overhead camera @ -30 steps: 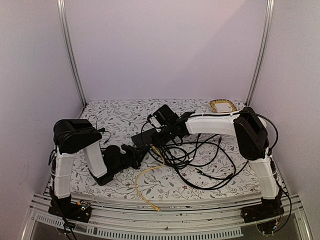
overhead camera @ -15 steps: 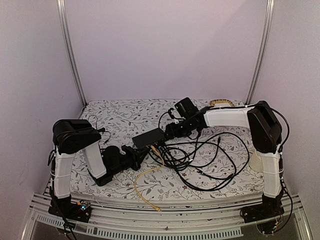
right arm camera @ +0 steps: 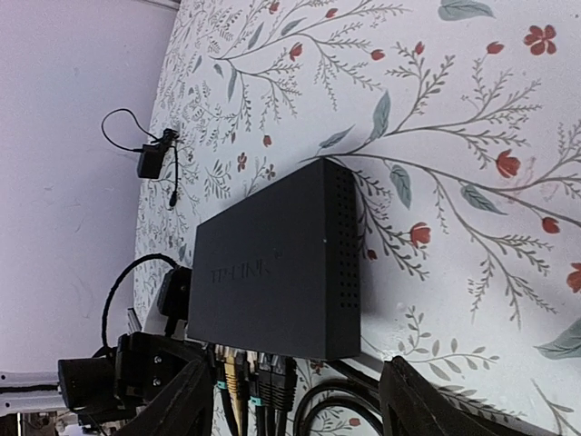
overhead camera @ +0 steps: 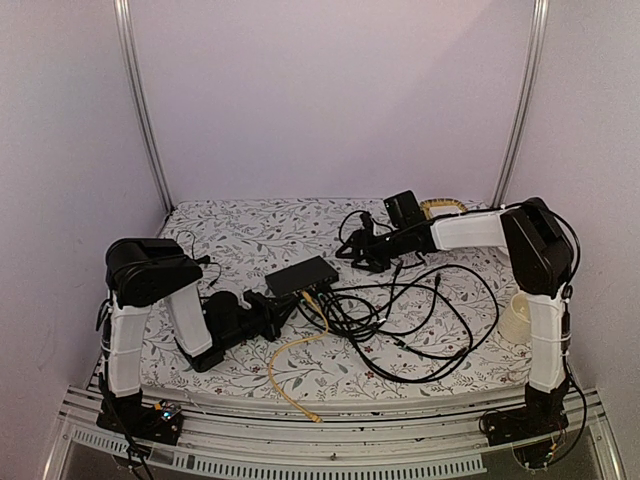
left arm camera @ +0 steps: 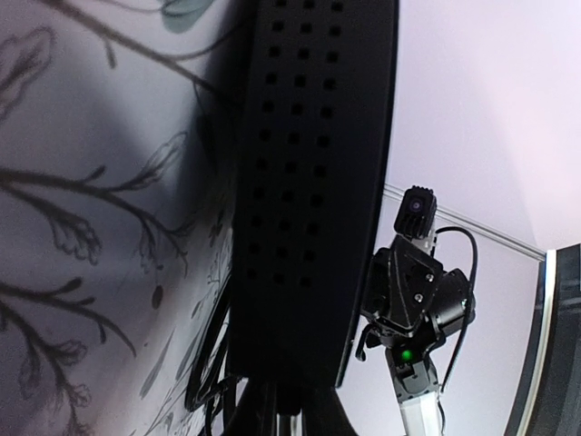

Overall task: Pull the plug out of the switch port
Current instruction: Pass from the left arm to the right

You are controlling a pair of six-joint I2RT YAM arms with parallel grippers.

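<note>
1. Floral cloth (overhead camera: 235, 235) covers the table under both arms.
2. Right gripper (right arm camera: 304, 409) is released, its fingers (right arm camera: 186, 404) spread wide. The switch (right arm camera: 272, 268) lies flat just ahead of it, touching neither finger.
3. Plugs (right arm camera: 263, 377) fill the port edge facing this gripper, one yellow among black.
4. Left gripper (overhead camera: 282, 306) sits right against the switch's port edge. Whether it is clenched cannot be told.
5. Black cables (overhead camera: 400, 320) lie coiled near the right gripper.

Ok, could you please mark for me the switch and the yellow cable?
the switch (right arm camera: 272, 272), right wrist view, on its flat top face.
the yellow cable (overhead camera: 276, 360), top external view, on the bend of its loose part.
</note>
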